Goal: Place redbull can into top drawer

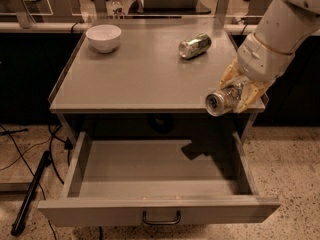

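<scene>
Speckled terrazzo floor (292, 156), grey table (135, 79), dark cabinets (25, 79) behind, dim warm light.

The grey table (140, 76) carries a white bowl (103, 36) far left and a greenish can (195, 45) lying far right. The gripper (236, 91), clasping the redbull can (218, 101), hangs over its near-right corner.
</scene>
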